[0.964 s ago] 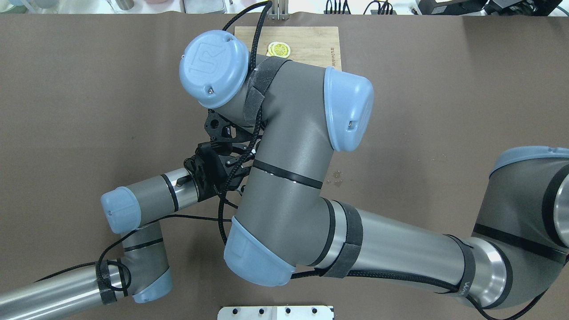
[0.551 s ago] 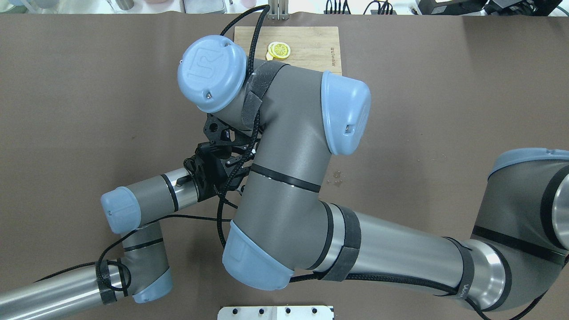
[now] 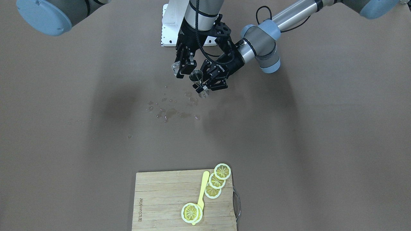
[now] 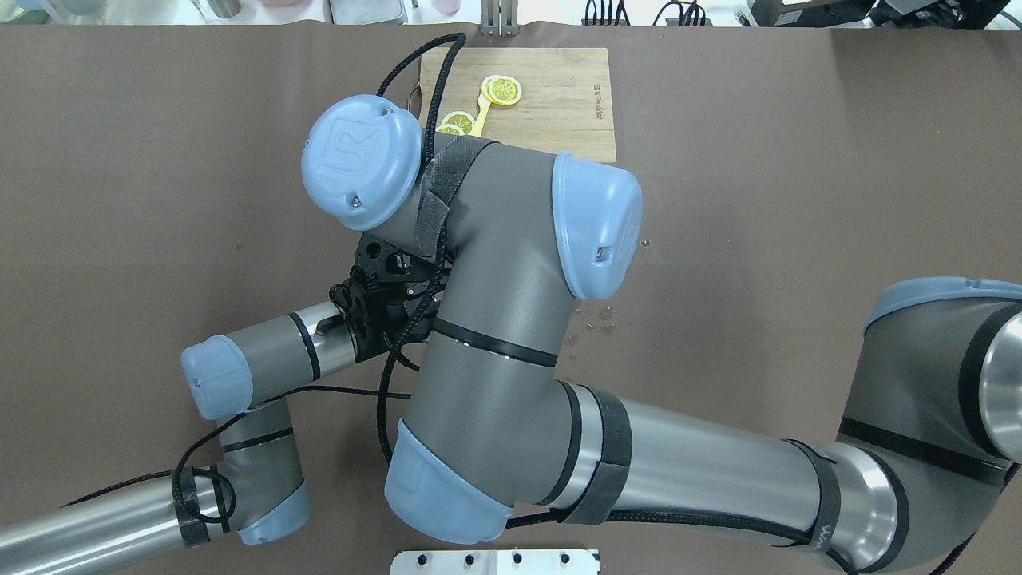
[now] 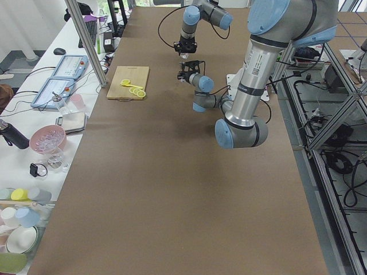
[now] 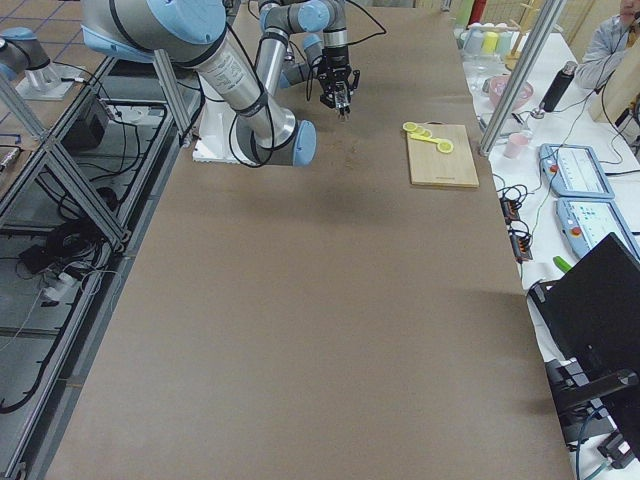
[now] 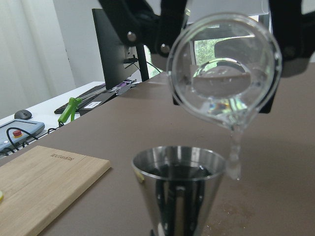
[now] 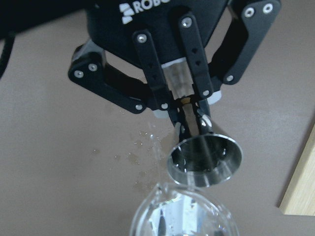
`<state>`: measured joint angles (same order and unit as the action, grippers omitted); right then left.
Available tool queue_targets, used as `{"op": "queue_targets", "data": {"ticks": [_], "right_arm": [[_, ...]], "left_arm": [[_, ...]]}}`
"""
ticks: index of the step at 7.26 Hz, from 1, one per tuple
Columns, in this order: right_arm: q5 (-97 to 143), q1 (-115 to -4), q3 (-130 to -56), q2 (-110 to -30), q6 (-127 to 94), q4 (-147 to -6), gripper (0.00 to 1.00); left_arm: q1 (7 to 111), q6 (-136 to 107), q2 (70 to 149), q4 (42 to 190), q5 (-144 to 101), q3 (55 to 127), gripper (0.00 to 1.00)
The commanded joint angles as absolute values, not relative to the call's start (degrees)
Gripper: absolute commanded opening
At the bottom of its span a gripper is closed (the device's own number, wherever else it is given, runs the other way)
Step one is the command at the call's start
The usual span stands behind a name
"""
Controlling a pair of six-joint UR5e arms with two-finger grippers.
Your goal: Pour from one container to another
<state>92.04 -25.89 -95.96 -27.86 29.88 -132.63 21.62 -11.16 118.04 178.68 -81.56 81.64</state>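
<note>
My right gripper [image 3: 181, 71] hangs straight down, shut on the small clear glass cup [image 3: 175, 68]. The cup [image 7: 224, 64] is tipped mouth-down toward the steel jigger [image 7: 179, 189], and a thin thread of water [image 7: 235, 155] drops from its lip at the jigger's right rim. My left gripper [image 8: 189, 120] reaches in sideways and is shut on the jigger's narrow waist, holding the jigger [image 8: 204, 160] upright above the table. The cup's rim [image 8: 182, 216] sits just beside and above the jigger's mouth. In the overhead view the right arm covers both containers.
Water drops [image 3: 170, 110] are scattered on the brown table under and in front of the grippers. A wooden cutting board [image 3: 160, 199] with lemon slices [image 3: 222, 171] and a yellow utensil lies at the far side. The white base plate [image 3: 167, 29] is behind the grippers.
The right arm's wrist and elbow have swung left and toward the robot in the overhead view, uncovering more of the cutting board. The left arm has held still.
</note>
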Motion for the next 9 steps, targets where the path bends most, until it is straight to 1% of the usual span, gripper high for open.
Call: {"op": "queue_targets", "data": {"ticks": [1,5,9], "right_arm": [[91.6,-25.9,-94.6,-27.0,29.9,-132.6,0.00],[90.6,-26.4,-92.2,-26.7,30.5,-131.6,0.00],[90.2,-26.6,-91.1,-24.5,30.4,-131.7,0.00]], "left_arm": [[21.6,-11.2,118.0,178.7,-81.6,81.7,0.00],[21.6,-11.2,118.0,178.7,-81.6,81.7,0.00],[21.6,-11.2,118.0,178.7,-81.6,81.7,0.00]]}}
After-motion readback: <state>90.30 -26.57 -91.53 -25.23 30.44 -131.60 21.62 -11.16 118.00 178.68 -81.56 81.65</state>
